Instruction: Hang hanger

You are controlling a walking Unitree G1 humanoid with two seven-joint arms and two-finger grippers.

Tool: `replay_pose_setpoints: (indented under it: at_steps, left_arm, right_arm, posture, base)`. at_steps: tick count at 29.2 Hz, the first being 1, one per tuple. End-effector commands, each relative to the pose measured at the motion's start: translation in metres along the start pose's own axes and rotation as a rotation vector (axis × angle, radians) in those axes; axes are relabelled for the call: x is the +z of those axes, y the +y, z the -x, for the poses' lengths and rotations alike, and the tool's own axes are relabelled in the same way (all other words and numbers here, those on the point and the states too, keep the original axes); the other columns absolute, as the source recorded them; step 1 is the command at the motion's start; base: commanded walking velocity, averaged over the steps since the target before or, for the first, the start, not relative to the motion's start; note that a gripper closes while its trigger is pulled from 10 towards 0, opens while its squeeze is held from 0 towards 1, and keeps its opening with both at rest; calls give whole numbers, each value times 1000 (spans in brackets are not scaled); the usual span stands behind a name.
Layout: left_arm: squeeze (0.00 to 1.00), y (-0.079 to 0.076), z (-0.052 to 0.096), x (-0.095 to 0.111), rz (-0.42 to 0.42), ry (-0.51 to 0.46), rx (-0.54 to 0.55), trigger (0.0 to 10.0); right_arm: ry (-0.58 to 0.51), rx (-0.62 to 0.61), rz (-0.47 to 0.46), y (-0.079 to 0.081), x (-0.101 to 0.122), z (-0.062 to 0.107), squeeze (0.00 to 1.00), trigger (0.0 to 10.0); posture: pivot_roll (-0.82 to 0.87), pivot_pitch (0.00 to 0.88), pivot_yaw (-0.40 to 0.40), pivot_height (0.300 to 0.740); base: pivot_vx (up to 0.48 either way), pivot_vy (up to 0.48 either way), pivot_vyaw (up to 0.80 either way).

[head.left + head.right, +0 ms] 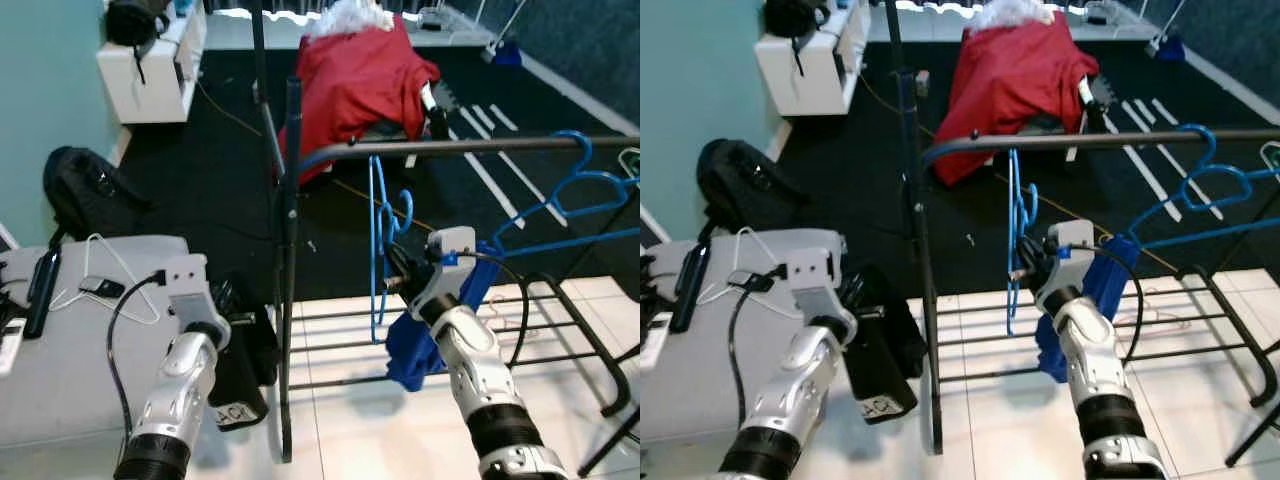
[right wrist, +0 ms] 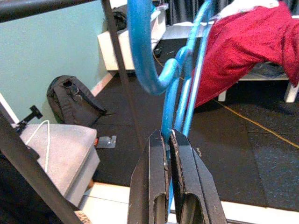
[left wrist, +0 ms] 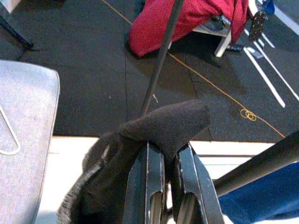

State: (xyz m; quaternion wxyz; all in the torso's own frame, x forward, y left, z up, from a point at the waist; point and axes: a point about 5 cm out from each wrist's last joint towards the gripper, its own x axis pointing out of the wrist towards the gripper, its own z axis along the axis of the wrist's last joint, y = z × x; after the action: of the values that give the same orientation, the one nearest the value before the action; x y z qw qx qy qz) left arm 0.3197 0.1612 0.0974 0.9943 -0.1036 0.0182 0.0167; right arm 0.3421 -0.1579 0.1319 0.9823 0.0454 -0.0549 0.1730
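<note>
Right wrist view has the right gripper [image 2: 167, 135] with its jaws clamped on the blue hanger [image 2: 174, 100], low on its frame, the hook curling up at 12 o'clock from the jaws toward the rail [image 2: 42, 8]. From the head camera, the hanger's long axis runs near vertical, top end at the rail and bottom end dropping past the lower bars [image 1: 450, 340]; whether the hook rests fully on the rail is hard to tell. The right arm is plainly the nearer one. A second hanger [image 1: 580, 195] hangs further along at 3 o'clock. The left gripper [image 3: 163, 186] sits at 9 o'clock from the rack, jaws pinching a dark cloth [image 3: 159, 130].
</note>
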Motion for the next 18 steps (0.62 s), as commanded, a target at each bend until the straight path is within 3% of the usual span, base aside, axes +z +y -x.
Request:
replay_pose_setpoints:
  at_steps: [1, 3, 6, 11, 15, 18]
  left_arm:
    - [0, 2, 1, -1, -8, 1, 10, 10000]
    - [0, 2, 1, -1, -7, 1, 11, 10000]
    - [0, 2, 1, -1, -12, 3, 4, 10000]
    - [0, 1, 1, 0, -18, 0, -5, 10000]
    - [0, -2, 1, 3, -35, -15, -28, 10000]
    - [0, -3, 1, 3, -35, -16, -29, 10000]
  right_arm:
    - [30, -33, -20, -4, -2, 0, 0, 10000]
    - [38, -53, -10, -7, 0, -1, 0, 10000]
    - [5, -75, -29, -19, 27, -13, 0, 10000]
    - [-12, -67, -46, -22, 38, -18, 0, 10000]
    - [-71, -51, -43, -25, 64, -27, 0, 10000]
    - [-86, -49, -33, -23, 67, -27, 0, 10000]
  posture:
    - [-87, 96, -42, 740]
    - [-87, 96, -42, 740]
    - [-87, 96, -42, 740]
    - [-92, 98, -37, 740]
    - [-90, 97, -46, 740]
    - [-93, 97, -49, 740]
  base:
    - [0, 0, 0]
    - [0, 0, 0]
    - [0, 0, 0]
    - [0, 0, 0]
    - [0, 0, 0]
    - [0, 0, 0]
